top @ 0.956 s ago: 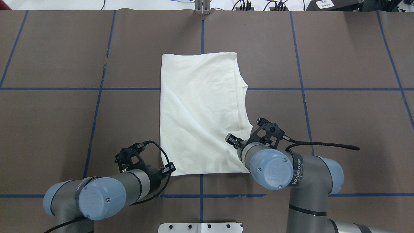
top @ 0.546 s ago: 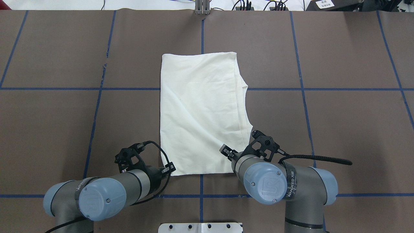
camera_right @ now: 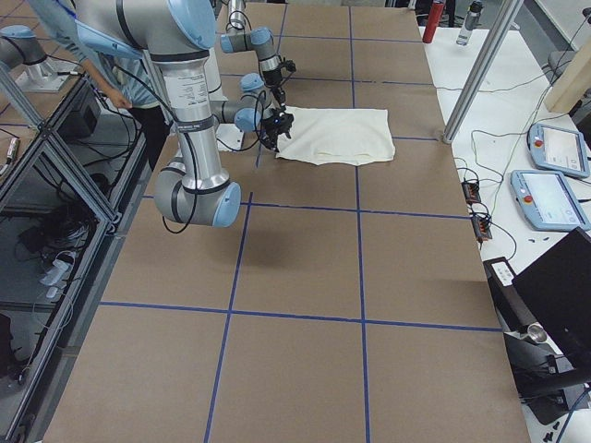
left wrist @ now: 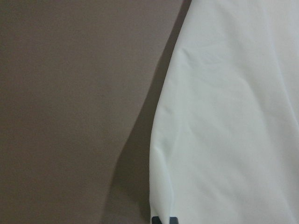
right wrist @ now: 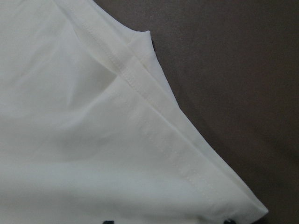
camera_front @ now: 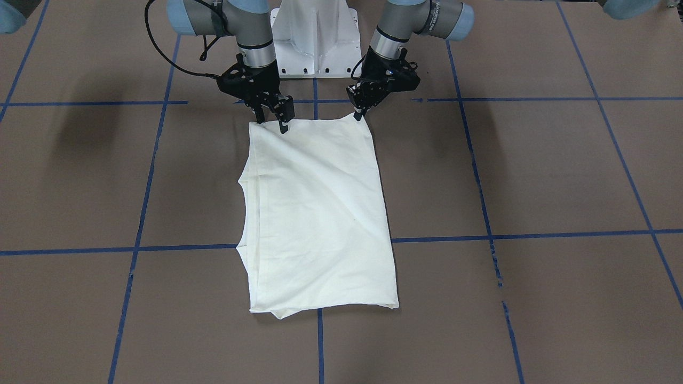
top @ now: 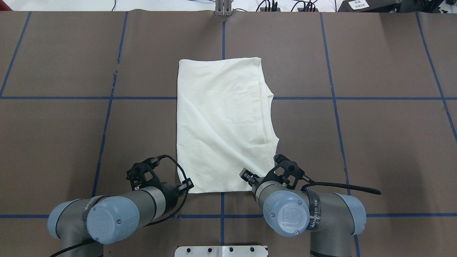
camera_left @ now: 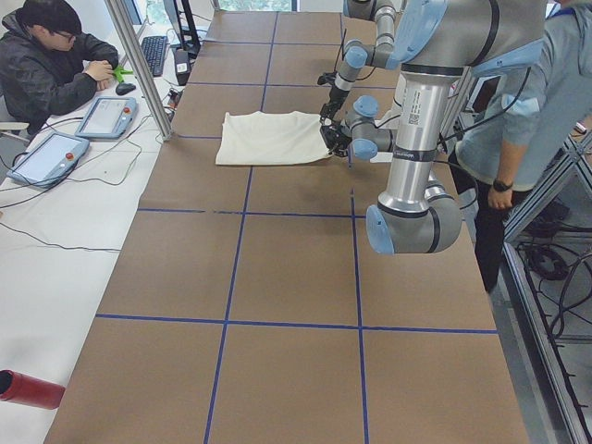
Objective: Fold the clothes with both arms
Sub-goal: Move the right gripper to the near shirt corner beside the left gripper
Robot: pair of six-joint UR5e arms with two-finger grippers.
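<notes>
The clothes are one cream shirt (top: 221, 125), folded into a tall rectangle and lying plain side up (camera_front: 315, 213) at the table's middle. My left gripper (top: 188, 185) stands at its near left corner, where the front view shows it narrow (camera_front: 358, 113). The left wrist view has its tips close together (left wrist: 163, 220) on the cloth's edge (left wrist: 233, 116), shut on it. My right gripper (camera_front: 273, 121) stands open at the near right corner (top: 248, 175). In the right wrist view, its tips are wide apart over the hemmed cloth (right wrist: 93, 140).
The white pedestal base (camera_front: 315, 37) stands just behind both wrists. Blue tape lines (top: 107, 117) grid the brown table. A person sits at a side desk (camera_left: 55, 55) and another stands behind the robot (camera_left: 546, 111). Teach pendants (camera_right: 549, 198) lie beside the table.
My right arm has drawn back toward the base and leftward, bringing its gripper from the shirt's right side down to the near right corner. The left arm and the shirt have not moved.
</notes>
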